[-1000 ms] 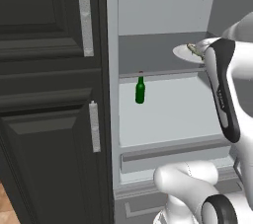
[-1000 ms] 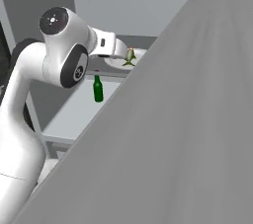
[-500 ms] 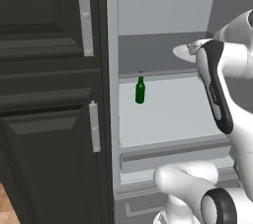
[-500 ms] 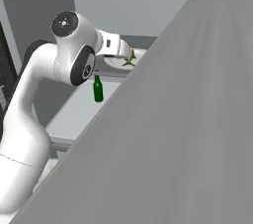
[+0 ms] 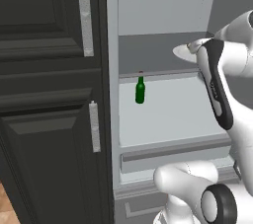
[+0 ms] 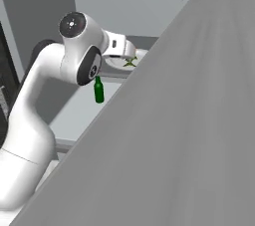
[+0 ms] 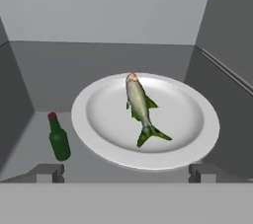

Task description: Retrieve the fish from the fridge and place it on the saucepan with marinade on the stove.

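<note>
The fridge [image 5: 163,30] stands open, its pale grey interior facing the robot, with its grey door [image 6: 189,120] swung out across the right base view. On the upper shelf sits a white plate [image 7: 197,134], near the shelf's right edge and close to the fridge's right inner wall. The fish [image 7: 139,107] lies in the middle of the plate, flat on it, its reddish head towards the back wall of the fridge and its green forked tail towards the camera. In the right base view a greenish bit of the fish [image 6: 130,62] peeps out past the arm.

The gripper [image 7: 126,172] hovers at the front rim of the plate, its two grey fingertips [image 7: 47,172] spread wide apart, one at each bottom corner of the hand view, with nothing between them. The fish is untouched, well clear of both tips.

A green glass bottle [image 5: 140,90] with a red cap stands upright on the lower shelf, near that shelf's back edge and to the left of the plate above it. It appears to stand apart from the walls, though the hand view makes that hard to judge.

A dark panelled cabinet [image 5: 49,94] with pale grey handles adjoins the fridge on its left side.
</note>
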Available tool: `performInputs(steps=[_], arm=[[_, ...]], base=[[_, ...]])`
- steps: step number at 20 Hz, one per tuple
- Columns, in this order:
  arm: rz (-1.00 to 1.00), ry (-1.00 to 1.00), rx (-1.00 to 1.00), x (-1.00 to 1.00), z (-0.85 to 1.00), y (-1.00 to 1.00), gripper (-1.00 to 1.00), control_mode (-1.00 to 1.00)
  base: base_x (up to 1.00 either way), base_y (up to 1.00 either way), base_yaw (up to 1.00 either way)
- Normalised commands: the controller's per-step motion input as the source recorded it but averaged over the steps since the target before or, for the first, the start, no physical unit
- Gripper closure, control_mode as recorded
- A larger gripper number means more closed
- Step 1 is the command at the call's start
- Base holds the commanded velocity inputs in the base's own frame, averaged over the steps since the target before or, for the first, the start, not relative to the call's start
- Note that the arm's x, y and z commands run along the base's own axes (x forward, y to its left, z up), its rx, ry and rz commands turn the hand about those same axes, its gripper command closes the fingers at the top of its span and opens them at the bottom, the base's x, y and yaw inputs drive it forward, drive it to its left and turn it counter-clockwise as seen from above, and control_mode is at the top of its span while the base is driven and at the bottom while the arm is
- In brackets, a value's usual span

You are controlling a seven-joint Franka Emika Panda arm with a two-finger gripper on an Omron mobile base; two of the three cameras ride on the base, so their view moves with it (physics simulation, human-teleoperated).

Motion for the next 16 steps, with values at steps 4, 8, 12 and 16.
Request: performInputs(steps=[4,8,12,16], arm=[[0.00,0.00,0.00,0.23,-0.01,-0.04,-1.00,-1.00],[0.00,0.00,0.00,0.36,-0.07,0.00,-1.00,-1.00],[0.00,0.00,0.00,0.31,-0.14,0.00,-1.00,-1.00],[0.00,0.00,0.00,0.26,-0.21,-0.01,-1.00,-1.00]], base=[[0.00,0.00,0.00],[0.00,0.00,0.00],[0.00,0.00,0.00],[0.00,0.00,0.00]])
